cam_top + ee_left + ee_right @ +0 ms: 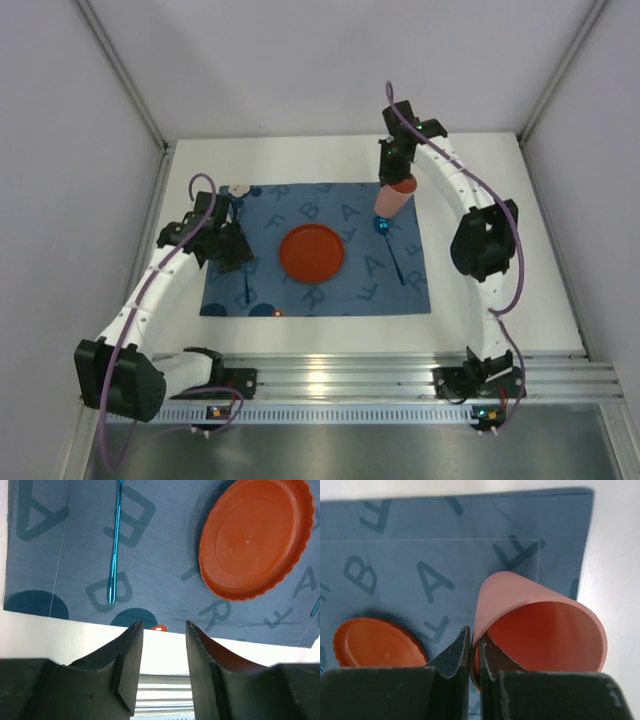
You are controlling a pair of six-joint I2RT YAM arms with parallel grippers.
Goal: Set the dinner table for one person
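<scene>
Now, my right fingers point(454, 652) pinching the rim of the pink cup point(540, 630), left fingers point(131, 660) half apart, empty, orange plate point(311, 253) between, cup's hollow in wrist and top views.

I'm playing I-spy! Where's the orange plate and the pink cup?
orange plate point(311, 253), top view, its flat middle.
pink cup point(545, 640), right wrist view, its inner wall.
</scene>
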